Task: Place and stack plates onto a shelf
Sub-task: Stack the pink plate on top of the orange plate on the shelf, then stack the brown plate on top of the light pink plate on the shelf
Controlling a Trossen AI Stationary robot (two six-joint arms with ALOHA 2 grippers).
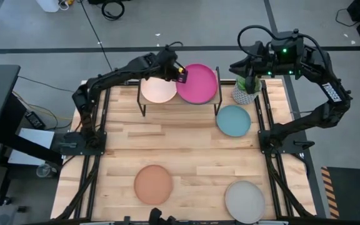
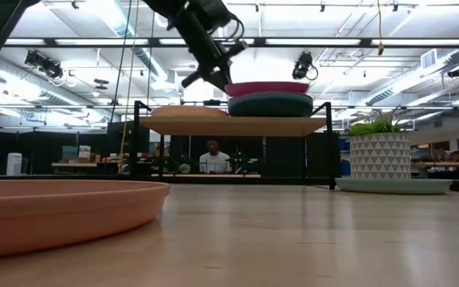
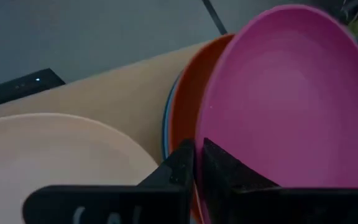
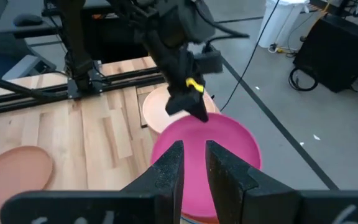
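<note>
The shelf (image 1: 180,103) stands at the table's far middle. A cream-white plate (image 1: 157,92) lies on its left half. A stack lies on its right half: the pink plate (image 1: 199,84) on top, then an orange plate (image 3: 182,106), a blue rim (image 3: 165,127) and a dark teal plate (image 2: 271,104). My left gripper (image 1: 181,74) is shut on the pink plate's left rim. My right gripper (image 1: 245,74) hangs beyond the shelf's right end, fingers a narrow gap apart (image 4: 194,158), holding nothing. My left gripper pinches the pink plate's rim (image 3: 211,134) on the plate's left side between its two fingers, one finger above the rim and one below. It comes slanting down from the table's left (image 2: 205,73). The plate lies about level on top of the stack.
A pale blue plate (image 1: 233,120) lies on the table right of the shelf, near a white patterned plant pot (image 1: 245,94). A peach-tan plate (image 1: 153,184) and a grey plate (image 1: 244,200) lie near the front edge. A person (image 2: 213,156) sits far behind the table.
</note>
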